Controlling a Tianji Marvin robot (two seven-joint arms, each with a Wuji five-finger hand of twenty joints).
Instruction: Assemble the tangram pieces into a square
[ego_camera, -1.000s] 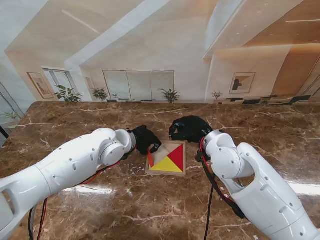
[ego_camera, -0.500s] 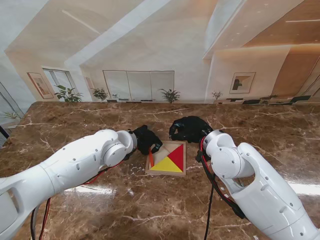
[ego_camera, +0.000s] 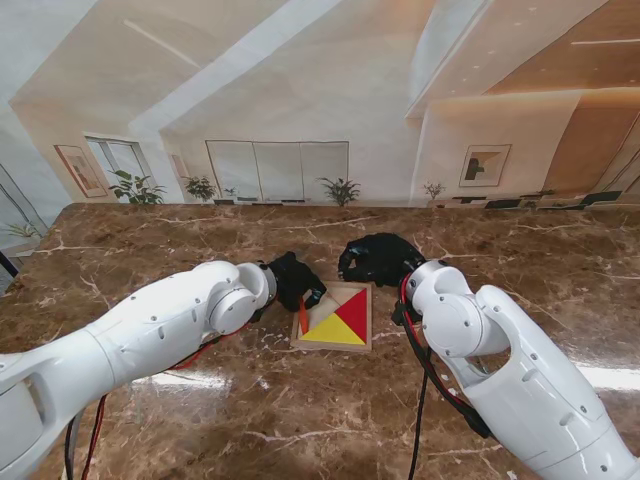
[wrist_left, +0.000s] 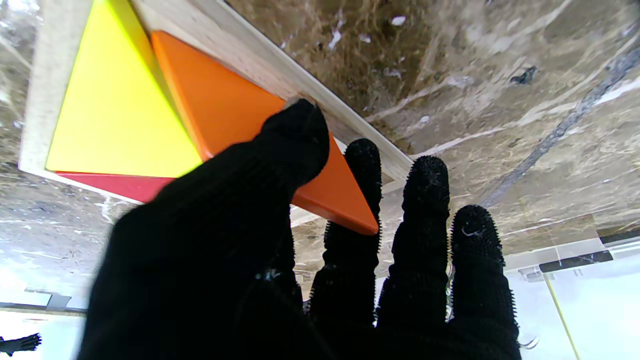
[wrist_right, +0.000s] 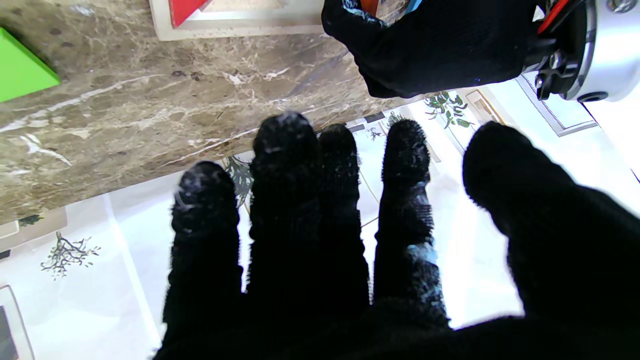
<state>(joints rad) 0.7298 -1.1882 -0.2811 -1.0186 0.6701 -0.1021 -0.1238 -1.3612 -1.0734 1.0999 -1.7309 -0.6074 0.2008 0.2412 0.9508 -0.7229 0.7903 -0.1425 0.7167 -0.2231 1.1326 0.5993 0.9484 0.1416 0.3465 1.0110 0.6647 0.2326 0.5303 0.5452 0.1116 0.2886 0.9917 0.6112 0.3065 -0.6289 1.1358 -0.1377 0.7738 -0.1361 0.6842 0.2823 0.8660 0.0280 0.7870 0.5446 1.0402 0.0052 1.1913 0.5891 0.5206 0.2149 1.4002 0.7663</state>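
Observation:
A square wooden tray (ego_camera: 361, 343) lies in the middle of the table with a yellow triangle (ego_camera: 333, 332) and a red triangle (ego_camera: 354, 312) flat inside it. My left hand (ego_camera: 294, 278) is shut on an orange triangle (ego_camera: 301, 317), which stands tilted on edge at the tray's left rim. The left wrist view has the thumb (wrist_left: 295, 135) pressed on the orange triangle (wrist_left: 220, 110), beside the yellow triangle (wrist_left: 115, 110), with the fingers behind it. My right hand (ego_camera: 378, 257) hovers open just beyond the tray's far edge, fingers (wrist_right: 295, 200) spread and holding nothing.
A green piece (wrist_right: 20, 70) lies on the marble near the right hand, seen only in the right wrist view. The dark marble table (ego_camera: 250, 410) spreads wide around the tray. Both white arms flank the tray.
The left arm has crept slightly right, and the orange triangle has shifted a little toward the tray. The right arm has stayed put.

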